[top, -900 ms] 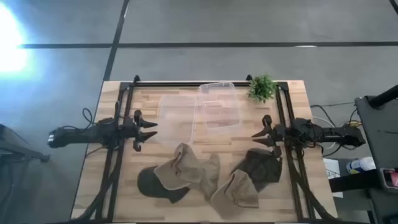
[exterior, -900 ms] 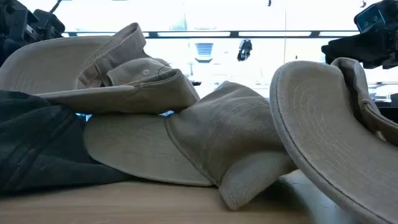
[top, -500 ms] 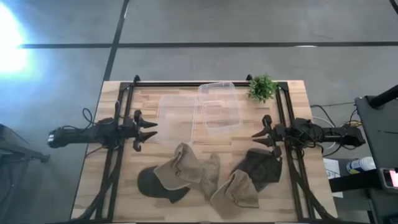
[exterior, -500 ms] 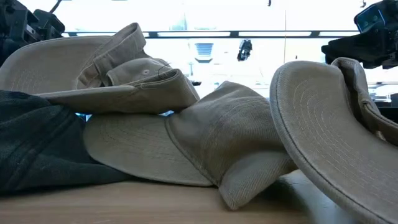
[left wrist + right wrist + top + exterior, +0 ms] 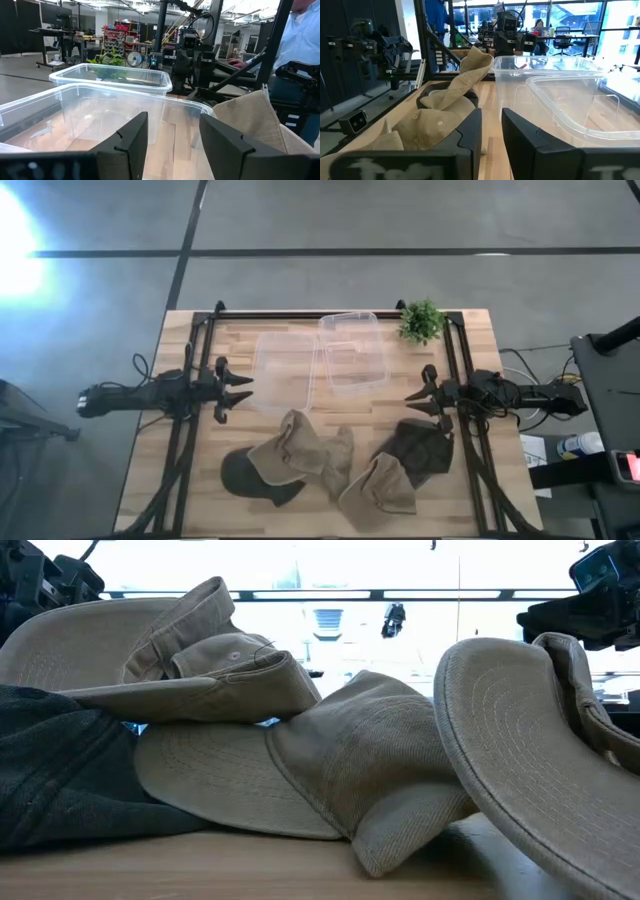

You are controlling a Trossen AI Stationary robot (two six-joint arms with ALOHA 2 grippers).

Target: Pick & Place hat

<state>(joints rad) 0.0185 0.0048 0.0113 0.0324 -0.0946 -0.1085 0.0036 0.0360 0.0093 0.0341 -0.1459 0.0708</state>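
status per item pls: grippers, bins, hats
left gripper: open, empty, at the table's left side
right gripper: open, empty, at the right side
left clear bin: upright, empty
right clear bin: upright, empty
tan hats: piled, crumpled
dark hat: lying under a tan one

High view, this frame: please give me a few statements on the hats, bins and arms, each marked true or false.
1. Both clear bins are empty of hats. True.
2. The left pincer is shut on a tan hat. False: it is open, holds nothing and hangs beside the bins.
3. The hats lie nearer the table's front edge than the bins do. True: the tan hat and the dark hat lie there.
4. The small plant stands inside a bin. False: it stands on the table by the far right corner.
5. The right pincer is open. True.
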